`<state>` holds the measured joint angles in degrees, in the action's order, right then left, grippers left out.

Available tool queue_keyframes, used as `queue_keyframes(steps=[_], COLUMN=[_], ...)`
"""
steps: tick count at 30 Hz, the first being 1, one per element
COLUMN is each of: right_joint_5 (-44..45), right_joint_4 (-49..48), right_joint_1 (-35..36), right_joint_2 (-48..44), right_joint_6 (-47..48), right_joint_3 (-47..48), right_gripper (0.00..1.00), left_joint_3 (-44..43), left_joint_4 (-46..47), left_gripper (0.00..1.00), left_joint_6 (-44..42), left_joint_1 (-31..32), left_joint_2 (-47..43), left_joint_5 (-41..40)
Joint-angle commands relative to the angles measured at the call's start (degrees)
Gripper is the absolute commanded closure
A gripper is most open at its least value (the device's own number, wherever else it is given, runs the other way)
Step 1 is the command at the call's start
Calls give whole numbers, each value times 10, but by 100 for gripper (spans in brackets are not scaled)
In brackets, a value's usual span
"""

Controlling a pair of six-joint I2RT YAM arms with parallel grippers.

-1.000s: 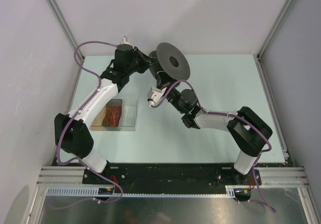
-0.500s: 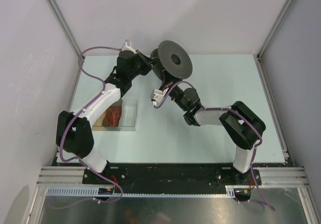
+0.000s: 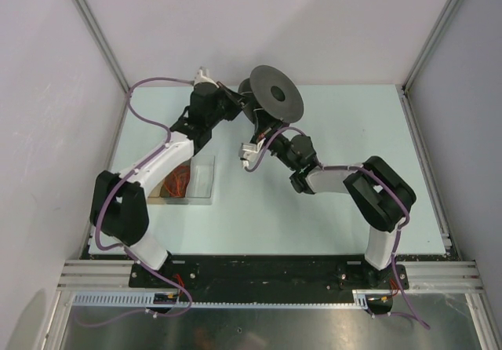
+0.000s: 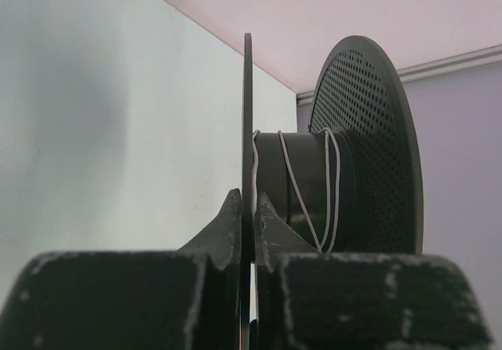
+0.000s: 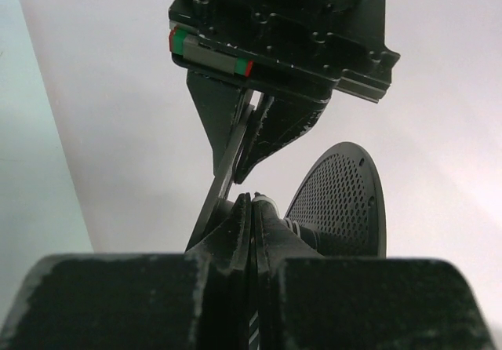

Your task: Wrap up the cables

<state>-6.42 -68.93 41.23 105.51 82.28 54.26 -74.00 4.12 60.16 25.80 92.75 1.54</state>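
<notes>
The black spool [image 3: 272, 94] is held up at the back of the table. My left gripper [image 3: 240, 102] is shut on its thin solid flange [image 4: 247, 114], which runs edge-on between the jaws [image 4: 247, 209]. The thin white cable [image 4: 327, 185] lies in a few loose turns round the hub, before the perforated flange [image 4: 372, 146]. My right gripper [image 3: 264, 129] is just under the spool, shut, with a bit of white cable [image 5: 267, 199] at its tips [image 5: 252, 202]. The right wrist view also shows the left gripper [image 5: 252, 142] above, clamped on the flange.
A clear plastic tray [image 3: 200, 181] with orange-red items in it sits at the left, under the left forearm. White enclosure walls with metal posts [image 3: 94, 32] close in the table at the back and both sides.
The spool and my left gripper have shifted a little to the right and down. My right gripper has followed up close under the spool, the right arm folding further in.
</notes>
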Motion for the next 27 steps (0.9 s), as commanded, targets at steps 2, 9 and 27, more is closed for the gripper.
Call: queue_keyframes(steps=[2, 9, 27], right_joint_5=[-88, -138, -176], right_joint_4=[-30, -32, -30], right_joint_1=[-14, -68, -165], right_joint_2=[20, 76, 320], right_joint_6=[31, 47, 55], right_joint_3=[47, 76, 265], right_gripper=[100, 100, 100], left_joint_3=[1, 5, -76], left_joint_4=[32, 77, 232], left_gripper=[100, 100, 100], left_joint_6=[27, 56, 111], left_joint_1=[36, 34, 8], left_joint_2=[-1, 42, 279], left_joint_5=[26, 32, 109])
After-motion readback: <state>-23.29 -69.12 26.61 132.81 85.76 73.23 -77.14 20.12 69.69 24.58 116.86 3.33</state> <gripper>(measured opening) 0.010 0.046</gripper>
